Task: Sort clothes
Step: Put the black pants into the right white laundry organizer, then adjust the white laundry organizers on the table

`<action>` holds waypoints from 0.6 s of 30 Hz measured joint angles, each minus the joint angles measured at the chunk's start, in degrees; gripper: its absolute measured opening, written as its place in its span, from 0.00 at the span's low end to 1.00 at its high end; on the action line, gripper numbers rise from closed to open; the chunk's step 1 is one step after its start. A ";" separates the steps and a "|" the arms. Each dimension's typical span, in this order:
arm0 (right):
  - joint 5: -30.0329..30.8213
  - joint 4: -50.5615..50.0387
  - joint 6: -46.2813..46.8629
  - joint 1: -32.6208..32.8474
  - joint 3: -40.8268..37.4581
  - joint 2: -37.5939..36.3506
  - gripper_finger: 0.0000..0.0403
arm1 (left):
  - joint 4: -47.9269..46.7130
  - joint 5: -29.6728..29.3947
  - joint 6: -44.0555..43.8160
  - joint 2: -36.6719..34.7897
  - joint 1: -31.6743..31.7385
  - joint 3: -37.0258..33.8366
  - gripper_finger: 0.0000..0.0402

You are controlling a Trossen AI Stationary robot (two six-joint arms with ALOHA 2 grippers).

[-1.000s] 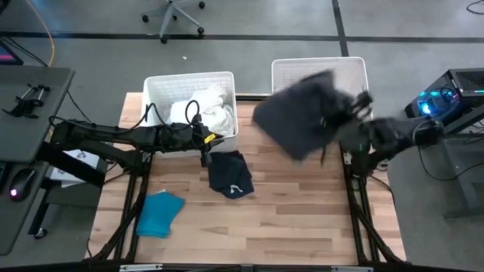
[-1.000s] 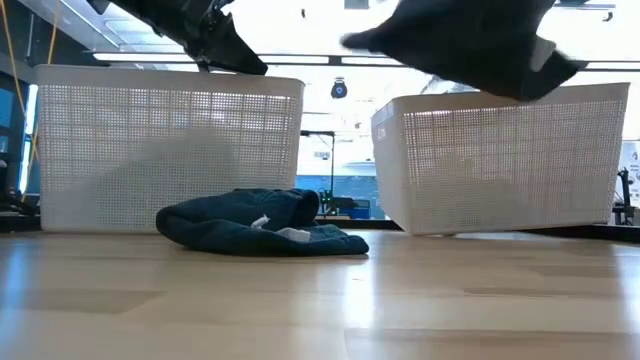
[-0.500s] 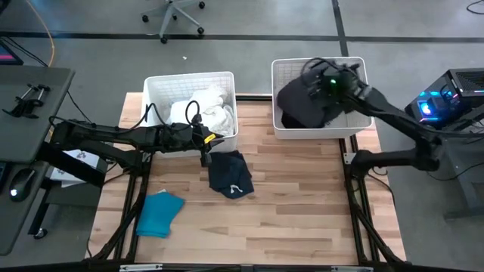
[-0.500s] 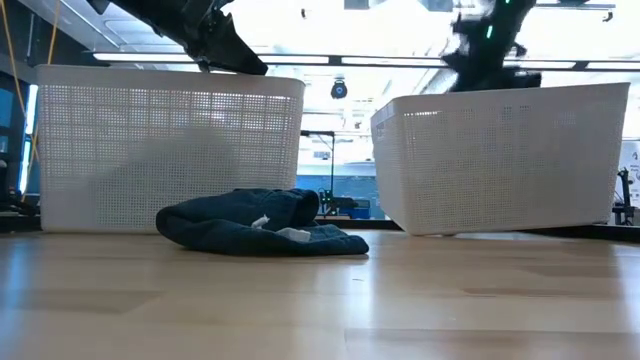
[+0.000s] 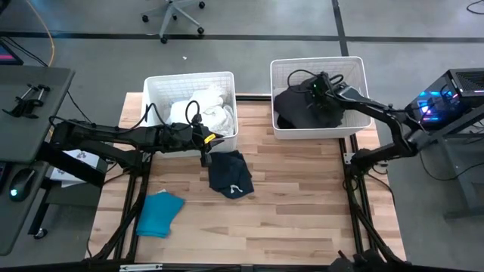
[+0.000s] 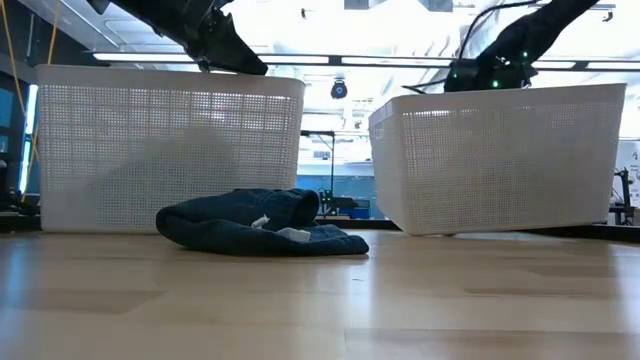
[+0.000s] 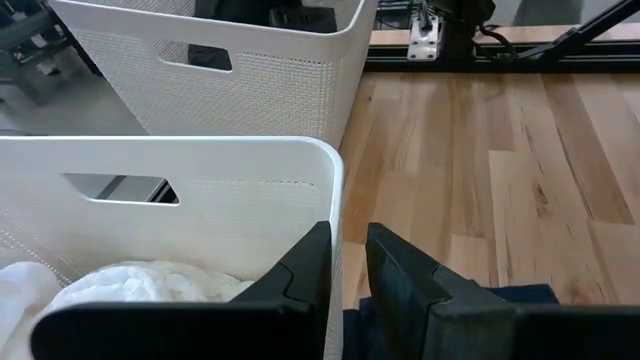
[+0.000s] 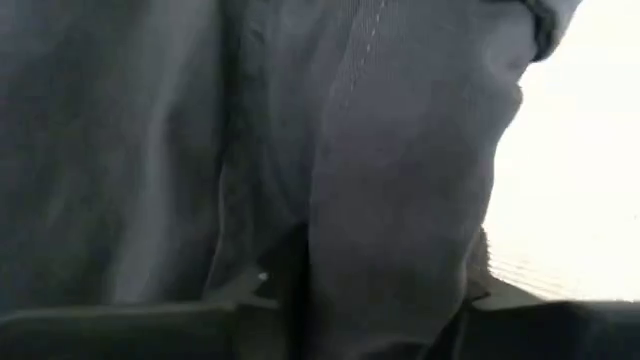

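1. My right jaws point(image 5: 316, 88) are down inside the right white perforated plastic basket point(image 5: 357, 69), pressed into the large dark grey fabric garment point(image 5: 299, 108) that lies heaped in it.
2. In my right wrist view the grey cloth point(image 8: 300, 150) fills nearly everything and runs down between my two fingers, and these jaws are opening to release it.
3. My left jaws point(image 5: 204, 155) hang well above the table, at the front rim of the left white perforated plastic basket point(image 5: 189, 78), near its right corner, and hold nothing; only a narrow gap shows between the fingers point(image 7: 300, 275).
4. White soft garments point(image 5: 206, 110) are piled inside that left basket.
5. A crumpled navy garment with a small white label point(image 5: 230, 172) lies on the light wooden table point(image 5: 295, 211), just in front of the left basket and below my left jaws.
6. A folded teal garment point(image 5: 159, 212) lies on the table near its front left corner, well apart from the navy one.
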 joint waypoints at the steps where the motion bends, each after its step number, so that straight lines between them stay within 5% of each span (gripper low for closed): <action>1: -0.03 -1.26 -0.22 -0.05 0.78 -0.02 0.32 | 0.00 0.00 0.00 0.00 0.00 -0.01 0.14; 11: -1.59 -22.69 5.12 4.17 16.83 -4.14 0.50 | 0.04 -0.04 -0.02 0.00 0.00 0.01 0.14; 18: -16.77 -31.60 5.07 15.91 20.37 -9.49 0.51 | 0.04 -0.07 -0.90 0.00 0.00 0.01 0.14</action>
